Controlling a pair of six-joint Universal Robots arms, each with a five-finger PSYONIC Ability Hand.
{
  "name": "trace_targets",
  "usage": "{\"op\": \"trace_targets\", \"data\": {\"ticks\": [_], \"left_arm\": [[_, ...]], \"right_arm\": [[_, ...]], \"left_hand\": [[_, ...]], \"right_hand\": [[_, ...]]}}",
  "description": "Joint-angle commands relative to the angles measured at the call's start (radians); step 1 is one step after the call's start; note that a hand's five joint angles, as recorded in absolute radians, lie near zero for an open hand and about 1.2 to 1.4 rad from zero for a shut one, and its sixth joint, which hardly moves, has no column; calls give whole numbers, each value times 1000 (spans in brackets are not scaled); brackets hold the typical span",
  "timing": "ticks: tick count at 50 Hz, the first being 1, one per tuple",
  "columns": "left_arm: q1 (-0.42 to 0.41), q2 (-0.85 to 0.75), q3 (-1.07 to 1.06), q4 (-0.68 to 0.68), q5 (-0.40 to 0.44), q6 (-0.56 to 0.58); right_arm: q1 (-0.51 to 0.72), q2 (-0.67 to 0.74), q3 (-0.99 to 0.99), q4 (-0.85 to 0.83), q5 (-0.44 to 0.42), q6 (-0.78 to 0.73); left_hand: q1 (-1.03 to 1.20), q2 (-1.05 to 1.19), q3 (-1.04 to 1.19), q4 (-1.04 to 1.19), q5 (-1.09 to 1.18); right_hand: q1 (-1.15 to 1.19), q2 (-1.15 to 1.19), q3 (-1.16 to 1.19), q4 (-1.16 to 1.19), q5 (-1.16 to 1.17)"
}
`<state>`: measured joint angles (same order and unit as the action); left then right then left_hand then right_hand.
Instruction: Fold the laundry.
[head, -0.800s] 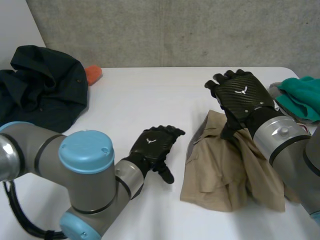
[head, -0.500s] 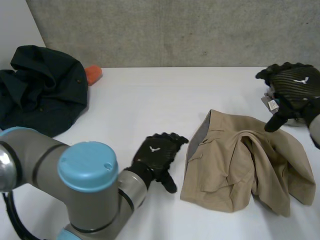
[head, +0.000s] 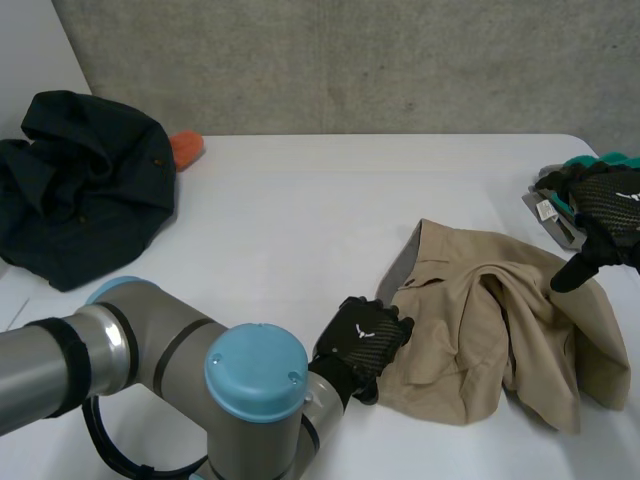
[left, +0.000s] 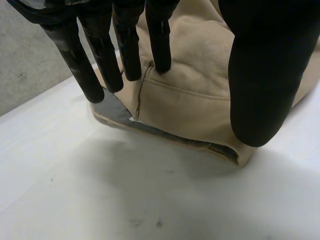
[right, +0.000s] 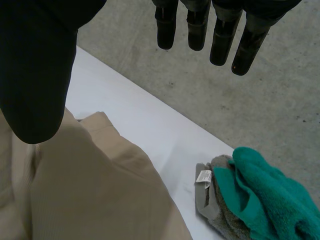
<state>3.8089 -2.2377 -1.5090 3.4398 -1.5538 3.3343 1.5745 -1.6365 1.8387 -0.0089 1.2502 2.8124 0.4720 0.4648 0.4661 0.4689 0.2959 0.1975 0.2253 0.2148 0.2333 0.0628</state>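
Left robot hand (head: 365, 335), on edge of tan garment (head: 470, 335)

White table (head: 300, 200) bears tan garment (head: 450, 335), dark garment (head: 85, 185)

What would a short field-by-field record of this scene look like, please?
table: white
tan garment: rumpled, near right of the table
left hand: open, fingertips on the tan garment's left edge
right hand: open, holding nothing, above the tan garment's far right side
dark garment: heaped at far left, orange thing behind it
teal towel: on a grey cloth, by the right edge
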Motion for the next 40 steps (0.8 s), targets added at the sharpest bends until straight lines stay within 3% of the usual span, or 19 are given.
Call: {"op": "trace_targets", "data": {"ticks": [1,5,12,16,20,21,31,35,40], "left_arm": [[-6,-28,12,16,0,-4],[-18,-28,10,80,-3,-4],[-18,-14,21,95,-15,-4],[-6,15,23,95,-67,-6],[93,99,-5,96,-149,1],[154,145,-23,98,-163,13],[523,299,-17,183,-141,178],[571,314,94,264,-105,191],[542,296,252,317,-66,171]], "right_arm": [[-7,9,7,-14,-2,-2],[-5,10,11,-16,-2,-4],[1,14,5,-19,-2,-5],[7,24,-9,-19,-2,-7],[7,61,-36,-17,-6,-2],[7,78,-53,-14,-6,5],[71,133,-157,-3,12,32],[82,159,-174,-3,15,48],[105,191,-179,-3,18,48]], "left_hand": [[287,294,293,290,289],[890,897,896,893,892],[924,931,930,927,926],[924,931,930,927,926],[924,931,930,927,926],[924,931,930,927,926],[924,931,930,927,926],[924,931,930,927,926],[924,931,930,927,926]], "right_hand": [[-23,-51,-40,-59,-63],[-23,-51,-40,-59,-63],[-23,-51,-40,-59,-63],[-23,-51,-40,-59,-63],[-23,-51,-40,-59,-63],[-23,-51,-40,-59,-63],[-23,-51,-40,-59,-63],[-23,-51,-40,-59,-63],[-23,-51,-40,-59,-63]]}}
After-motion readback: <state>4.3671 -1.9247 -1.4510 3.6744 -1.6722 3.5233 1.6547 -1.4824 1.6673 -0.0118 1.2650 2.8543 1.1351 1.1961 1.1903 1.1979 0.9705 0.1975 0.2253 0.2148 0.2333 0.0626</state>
